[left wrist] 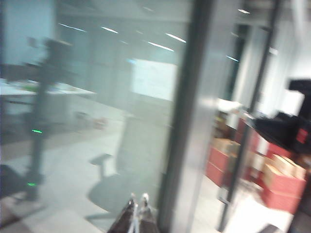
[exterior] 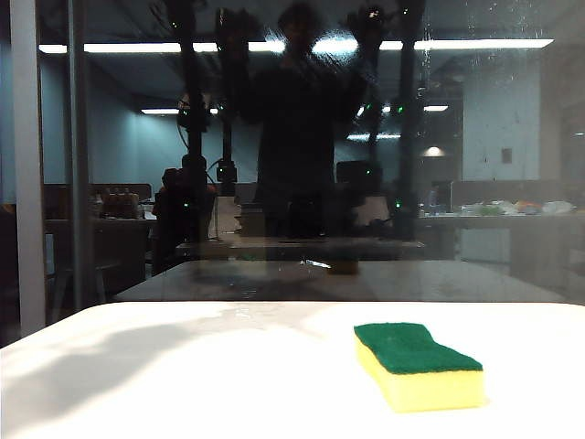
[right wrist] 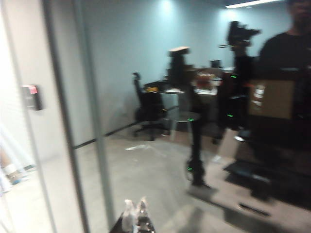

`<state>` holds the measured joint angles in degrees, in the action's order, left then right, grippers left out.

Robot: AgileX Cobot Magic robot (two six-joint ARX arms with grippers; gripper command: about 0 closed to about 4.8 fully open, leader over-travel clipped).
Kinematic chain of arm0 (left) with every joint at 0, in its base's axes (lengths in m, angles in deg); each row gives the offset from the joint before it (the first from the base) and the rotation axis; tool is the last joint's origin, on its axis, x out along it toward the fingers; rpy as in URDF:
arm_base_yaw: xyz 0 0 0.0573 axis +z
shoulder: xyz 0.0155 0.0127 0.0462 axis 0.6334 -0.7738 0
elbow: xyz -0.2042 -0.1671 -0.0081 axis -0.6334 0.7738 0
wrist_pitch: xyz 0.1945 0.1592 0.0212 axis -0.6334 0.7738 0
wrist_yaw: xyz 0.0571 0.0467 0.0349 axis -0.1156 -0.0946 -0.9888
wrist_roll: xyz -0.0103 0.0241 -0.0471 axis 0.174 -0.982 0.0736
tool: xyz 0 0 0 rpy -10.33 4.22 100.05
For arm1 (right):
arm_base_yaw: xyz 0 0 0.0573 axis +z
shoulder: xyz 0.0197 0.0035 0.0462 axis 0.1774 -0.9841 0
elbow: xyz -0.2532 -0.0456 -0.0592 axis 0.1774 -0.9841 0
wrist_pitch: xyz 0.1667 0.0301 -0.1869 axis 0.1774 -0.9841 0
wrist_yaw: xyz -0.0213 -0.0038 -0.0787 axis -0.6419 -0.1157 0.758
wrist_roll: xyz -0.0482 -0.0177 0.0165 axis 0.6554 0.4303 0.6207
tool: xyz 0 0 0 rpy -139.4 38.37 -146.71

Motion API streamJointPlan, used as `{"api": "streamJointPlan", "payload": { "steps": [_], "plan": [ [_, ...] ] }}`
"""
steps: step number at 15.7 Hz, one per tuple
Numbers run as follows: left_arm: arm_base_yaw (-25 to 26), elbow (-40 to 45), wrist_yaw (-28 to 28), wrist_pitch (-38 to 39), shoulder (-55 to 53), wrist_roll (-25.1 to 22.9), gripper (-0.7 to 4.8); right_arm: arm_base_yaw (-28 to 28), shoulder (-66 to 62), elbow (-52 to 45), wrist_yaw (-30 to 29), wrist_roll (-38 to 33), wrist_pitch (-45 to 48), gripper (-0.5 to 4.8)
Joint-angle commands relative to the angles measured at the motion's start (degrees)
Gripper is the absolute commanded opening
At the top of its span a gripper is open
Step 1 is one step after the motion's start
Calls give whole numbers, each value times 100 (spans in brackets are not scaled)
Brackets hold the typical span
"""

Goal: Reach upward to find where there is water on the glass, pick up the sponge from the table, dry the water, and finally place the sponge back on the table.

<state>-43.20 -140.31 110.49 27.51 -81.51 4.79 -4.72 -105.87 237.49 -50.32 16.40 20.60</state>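
Glass [exterior: 512,137] filling the whole back of the exterior view, dark and mirror-like, standing just behind the table's far edge; grey frame bar [exterior: 27,165] running upright at its left side. Mirroring a dim room: light strips across the top, a standing person, two raised arms, a brownish copy of the tabletop.

Water [exterior: 498,32] showing as pale specks and a whitish haze on the pane's upper right, glinting near the bright light strip; thin trails hanging below it, faint.

Table [exterior: 183,384] spreading white and smooth across the foreground, rounded corner at far left, soft grey shadow lying over its left half.

Sponge [exterior: 418,366] lying flat on the table, right of centre, green scouring side up, yellow foam below, wavy long sides, angled slightly away from the pane. Nothing touching it.

Left claw [left wrist: 138,200] poking into the edge of the left wrist view, facing the glass close beside a grey frame bar [left wrist: 187,116]; fingertips pressed together, nothing between them. View blurred.

Right claw [right wrist: 135,205] likewise just visible in the right wrist view, pointing at the pane, tips drawn tight together and holding nothing. Neither claw visible directly in the exterior view, only as dark reflections up high.
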Motion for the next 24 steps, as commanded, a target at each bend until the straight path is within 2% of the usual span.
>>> {"api": "streamJointPlan", "payload": {
  "steps": [1, 4, 6, 7, 8, 11, 16, 20, 22, 24],
  "plan": [
    [7, -31, -592, 214, 24, -444, -5, 2, 37, 20, 361, -4, -24, -6],
    [7, -33, -1556, 872, 24, -1069, -4, 2, 37, 20, 855, 48, -24, -5],
    [7, -33, -1858, 960, 24, -1064, -4, 2, 37, 20, 1252, 46, -28, -5],
    [7, -33, -2236, 960, 24, -1102, -4, 2, 37, 20, 1615, 63, -37, -6],
    [7, -33, -2420, 962, 26, -1266, -5, 2, 37, 20, 1797, 92, -52, -6],
    [7, -33, -3091, 964, 42, -1615, -4, 2, 37, 20, 2590, 723, -216, -6],
    [2, -33, -4966, 1062, 48, -2677, -4, 2, 37, 20, 4588, 1158, -444, -6],
    [2, -33, -4957, 1246, 48, -2691, -5, 4, 46, 20, 4621, 1163, -439, -6],
    [0, -33, -4651, 1244, 55, -2688, -4, 4, 61, 20, 4621, 1163, -444, -5],
    [0, -33, -4570, 1244, 61, -2688, -4, 4, 109, 20, 4616, 1163, -466, -5]
  ]
}}
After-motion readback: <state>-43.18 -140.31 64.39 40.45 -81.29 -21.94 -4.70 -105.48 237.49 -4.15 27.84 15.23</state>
